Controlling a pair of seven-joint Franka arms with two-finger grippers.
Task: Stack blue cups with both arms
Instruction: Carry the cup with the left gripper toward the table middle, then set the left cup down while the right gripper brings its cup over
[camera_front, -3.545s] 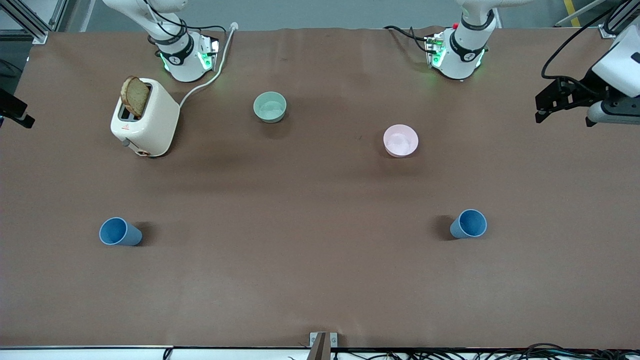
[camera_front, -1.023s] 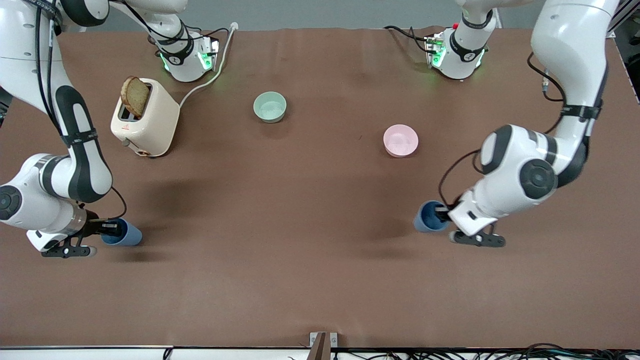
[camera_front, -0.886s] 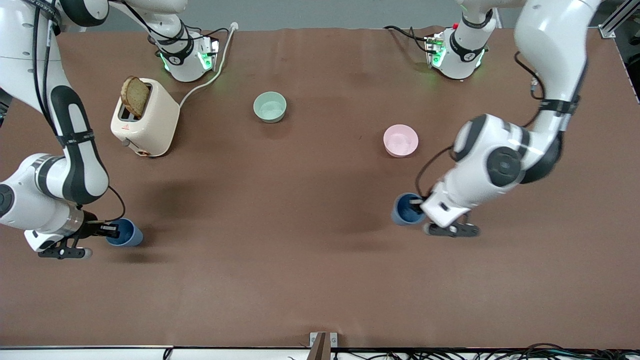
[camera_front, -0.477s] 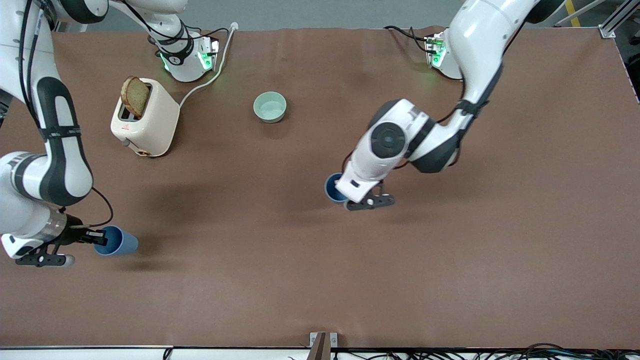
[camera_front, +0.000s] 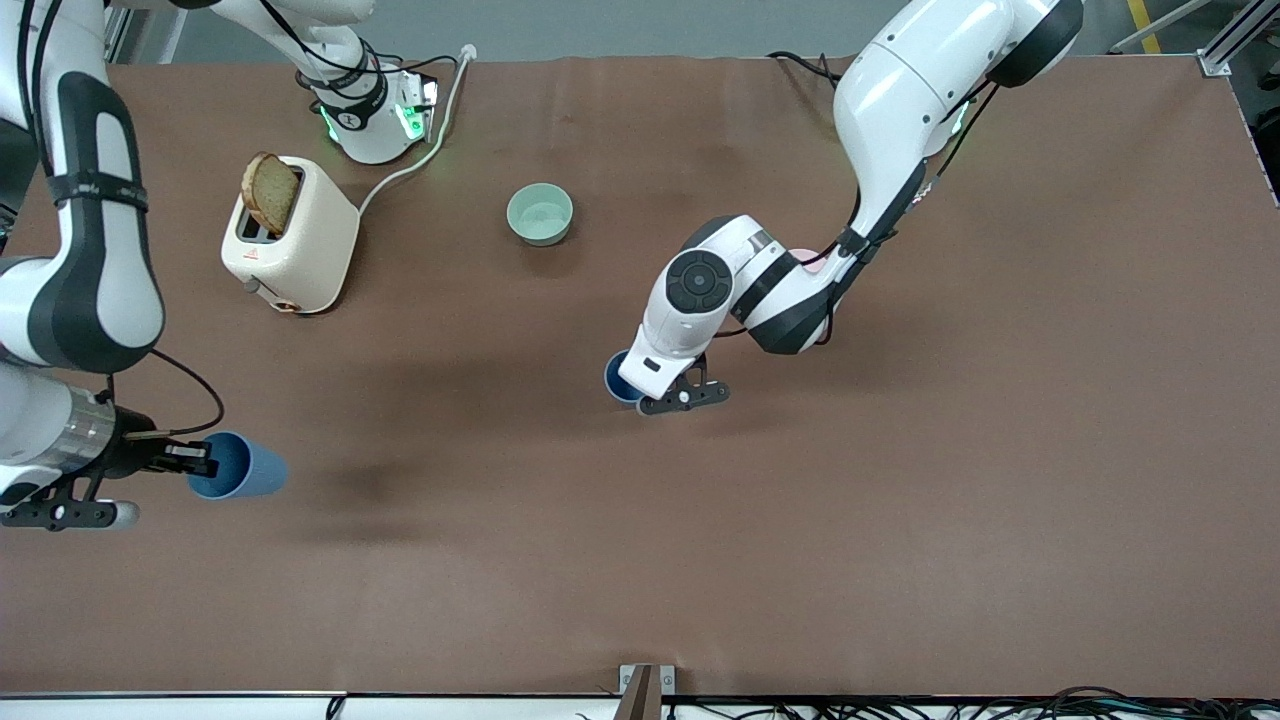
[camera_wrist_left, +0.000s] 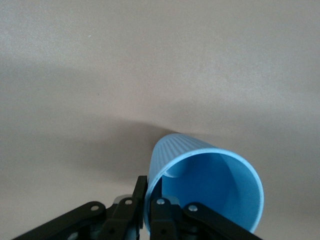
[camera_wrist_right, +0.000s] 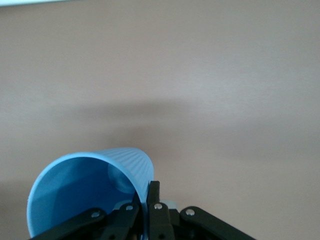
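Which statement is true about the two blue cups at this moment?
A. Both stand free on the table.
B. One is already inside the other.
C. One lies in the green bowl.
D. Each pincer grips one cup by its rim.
D: the left pincer pinches the rim of one blue cup, and the right pincer pinches the rim of the other blue cup.

The left arm reaches from its base over the table's middle, elbow bent, wrist angled down. The left gripper (camera_front: 628, 385) is clamped on a blue cup's rim (camera_wrist_left: 205, 187) — one finger inside, one outside. The right gripper (camera_front: 190, 462), over the right arm's end, pinches its cup (camera_wrist_right: 90, 192) likewise.
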